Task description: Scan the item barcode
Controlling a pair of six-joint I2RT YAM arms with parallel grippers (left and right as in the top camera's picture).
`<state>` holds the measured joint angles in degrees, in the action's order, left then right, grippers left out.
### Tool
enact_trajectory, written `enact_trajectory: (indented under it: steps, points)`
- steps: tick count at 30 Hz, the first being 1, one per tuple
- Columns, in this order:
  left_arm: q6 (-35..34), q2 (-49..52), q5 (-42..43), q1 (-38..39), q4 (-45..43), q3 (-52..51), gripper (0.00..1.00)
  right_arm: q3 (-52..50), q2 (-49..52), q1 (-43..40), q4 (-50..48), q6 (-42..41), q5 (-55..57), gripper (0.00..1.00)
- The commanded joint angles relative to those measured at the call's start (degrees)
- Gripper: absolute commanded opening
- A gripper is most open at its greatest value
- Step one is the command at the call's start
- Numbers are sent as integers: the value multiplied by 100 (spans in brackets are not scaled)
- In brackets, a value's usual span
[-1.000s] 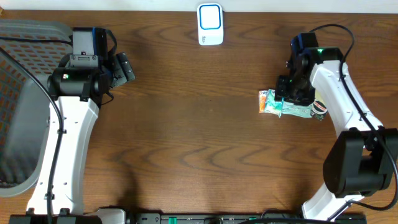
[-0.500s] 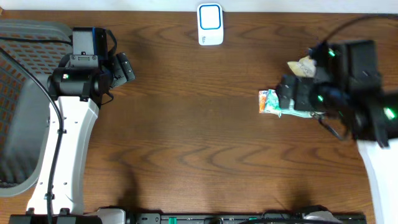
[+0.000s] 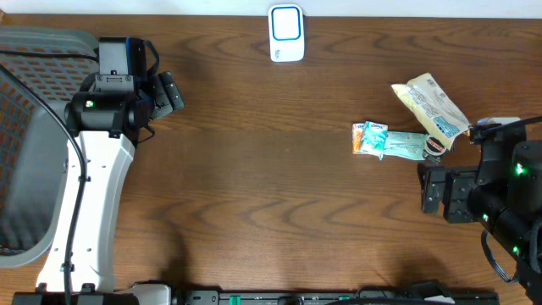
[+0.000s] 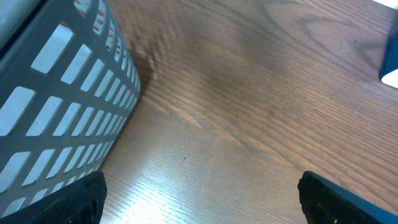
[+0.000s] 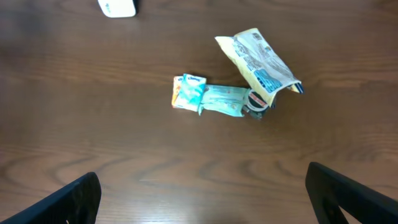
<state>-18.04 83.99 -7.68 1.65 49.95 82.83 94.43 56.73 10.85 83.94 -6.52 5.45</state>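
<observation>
**Right gripper empty; goods lie on the table, clear of both grippers.**

The right gripper (image 5: 202, 175) has its fingers (image 5: 74, 198) spread wide and grips nothing. The small packets (image 5: 189, 92) lie flat ahead of it, not touching it. A pale snack bag (image 5: 256, 57) overlaps the far-right end of that row. In the overhead view the packets (image 3: 373, 138) sit between the right gripper (image 3: 428, 191) and the scanner (image 3: 286, 32), which stands at the far edge, well apart from them. The left gripper (image 3: 173, 93), also spread and empty, hangs beside the basket (image 4: 56, 106), far from the goods.
</observation>
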Motion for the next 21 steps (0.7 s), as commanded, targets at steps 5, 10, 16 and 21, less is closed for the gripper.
enact_trajectory:
  steps: [5, 10, 16, 21]
  points:
    - [-26, -17, -74, -13, 17, 92, 98, -1237, -267, -4, -1818, 149, 118, 99]
    - [-24, -17, -72, -13, 17, 92, 98, -2887, -850, -24, -3864, 149, -4, 99]
    - [-26, -17, -72, -13, 17, 92, 98, -4918, -1838, -229, -5923, 149, -33, 99]
    - [-26, -17, -72, -13, 17, 92, 98, -6507, -2852, -540, -7200, 146, -581, 99]
